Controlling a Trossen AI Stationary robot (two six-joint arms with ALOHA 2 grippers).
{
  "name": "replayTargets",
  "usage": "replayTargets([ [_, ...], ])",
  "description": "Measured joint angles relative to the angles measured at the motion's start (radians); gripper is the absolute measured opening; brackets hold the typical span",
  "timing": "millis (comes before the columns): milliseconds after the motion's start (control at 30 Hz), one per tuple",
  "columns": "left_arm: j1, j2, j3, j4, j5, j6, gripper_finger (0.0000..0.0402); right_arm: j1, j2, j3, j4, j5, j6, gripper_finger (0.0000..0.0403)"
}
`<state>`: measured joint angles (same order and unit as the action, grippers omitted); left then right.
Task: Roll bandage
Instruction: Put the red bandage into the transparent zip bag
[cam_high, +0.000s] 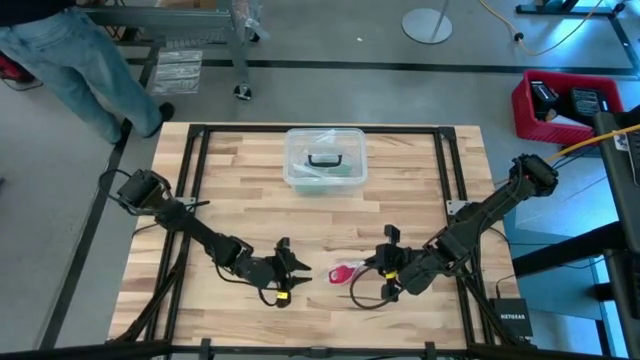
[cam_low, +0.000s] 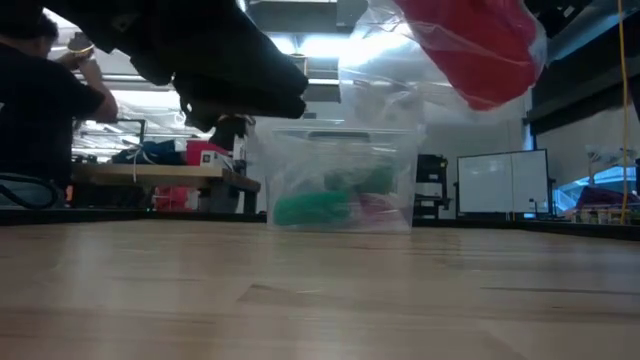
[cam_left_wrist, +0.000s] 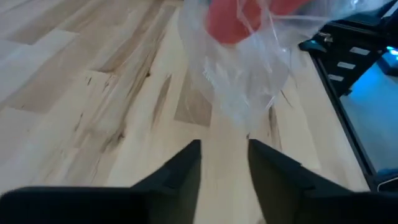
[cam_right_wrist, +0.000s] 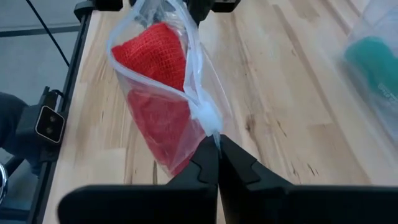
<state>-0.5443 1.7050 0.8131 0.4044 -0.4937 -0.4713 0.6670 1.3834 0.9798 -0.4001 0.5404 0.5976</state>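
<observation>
The red bandage (cam_right_wrist: 158, 81) sits folded inside a small clear plastic bag (cam_right_wrist: 186, 68). My right gripper (cam_right_wrist: 217, 155) is shut on this bag near the table's front middle (cam_high: 345, 272). In the low view the bag (cam_low: 480, 45) is up off the table. My left gripper (cam_left_wrist: 224, 162) is open and empty, just left of the bag (cam_left_wrist: 242, 62), pointing at it; it also shows in the high view (cam_high: 292, 272). My right gripper pinches a bunched edge of the clear bag (cam_right_wrist: 208, 119) between its two fingertips. The fingers come slanting down from the table's right side. The bag, with the red bandage inside, reaches out beyond the fingertips, clear of the table.
A clear plastic box with a black handle (cam_high: 324, 160) stands at the table's far middle, with green items inside (cam_low: 320, 207). A person (cam_high: 70, 60) stands beyond the far left corner. A red crate (cam_high: 565, 105) sits off the table's right side.
</observation>
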Motion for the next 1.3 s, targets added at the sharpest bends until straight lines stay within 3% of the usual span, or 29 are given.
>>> replayTargets([
  [267, 0.004, 0.045, 0.001, 0.192, 0.019, 0.019, 0.0193, 0.0, 0.0, 0.0, -0.001, 0.004, -0.004, 0.0],
  [667, 0.047, 0.168, 0.104, 0.232, -0.035, 0.085, 0.0198, 0.0, 0.0, 0.0, 0.001, 0.028, -0.003, 0.0],
  [767, 0.055, 0.173, 0.12, 0.23, -0.036, 0.123, 0.0162, 0.0, 0.0, 0.0, 0.002, 0.028, -0.003, 0.0],
  [900, 0.055, 0.173, 0.12, 0.206, -0.041, 0.161, 0.0034, 0.0, 0.0, 0.0, 0.005, 0.028, -0.002, 0.0],
  [933, 0.055, 0.172, 0.12, 0.198, -0.041, 0.159, 0.0019, 0.0, 0.0, 0.0, 0.007, 0.034, -0.002, 0.0],
  [1300, -0.001, 0.171, 0.118, -0.149, -0.034, -0.002, 0.0006, 0.0, 0.001, -0.001, 0.01, 0.06, -0.001, 0.0],
])
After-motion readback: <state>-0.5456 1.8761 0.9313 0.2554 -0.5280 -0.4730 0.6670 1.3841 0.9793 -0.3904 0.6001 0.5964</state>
